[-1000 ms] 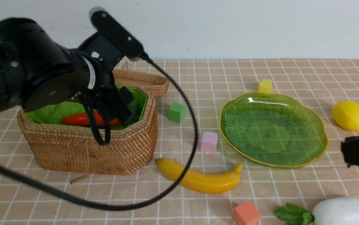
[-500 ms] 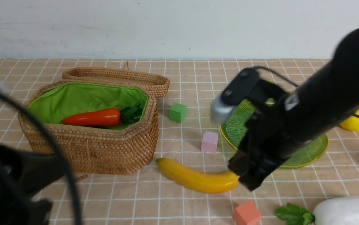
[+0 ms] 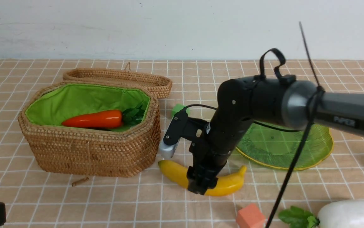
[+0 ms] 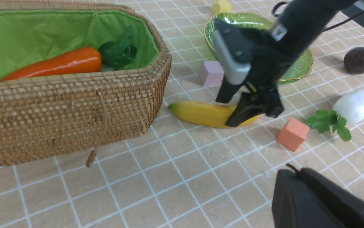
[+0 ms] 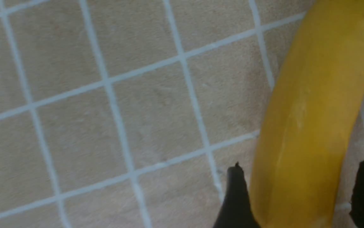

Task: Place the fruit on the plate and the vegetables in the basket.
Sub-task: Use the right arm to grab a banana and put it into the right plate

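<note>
Right arm [image 3: 264,98] being held angled downward.
Long curved yellow banana [image 3: 229,185] is being straddled by the right gripper [image 3: 201,187], jaws parted.

There are four foam cubes [image 4: 292,134], one basket [image 3: 90,152], one lid [image 3: 118,79] and one plate [image 3: 264,147]. Also one banana [image 3: 175,171], one carrot [image 3: 93,119], one radish [image 3: 350,215], one dark fruit [image 4: 358,60]
</note>
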